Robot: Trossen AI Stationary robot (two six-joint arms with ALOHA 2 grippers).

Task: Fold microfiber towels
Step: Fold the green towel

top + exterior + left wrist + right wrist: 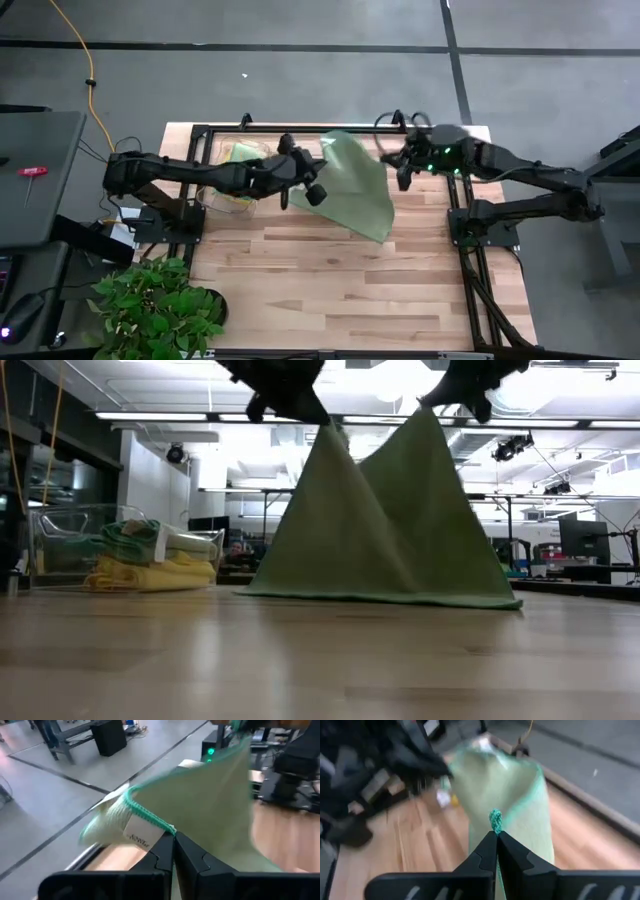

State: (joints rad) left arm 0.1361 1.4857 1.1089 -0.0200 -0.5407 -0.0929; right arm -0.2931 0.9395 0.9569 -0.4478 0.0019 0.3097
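Where the table's far left corner lies, a clear bin (60, 545) holds folded yellow towels (150, 573) with green cloth (135, 538) on top; the count cannot be made out. In the low view both grippers are cut off at the top edge. Left gripper (172, 836) and right gripper (496, 834) are each pinched tight on an upper corner of the green towel (358, 185), arms reaching inward, cloth hanging between them, lower edge touching the wooden table (330, 290).
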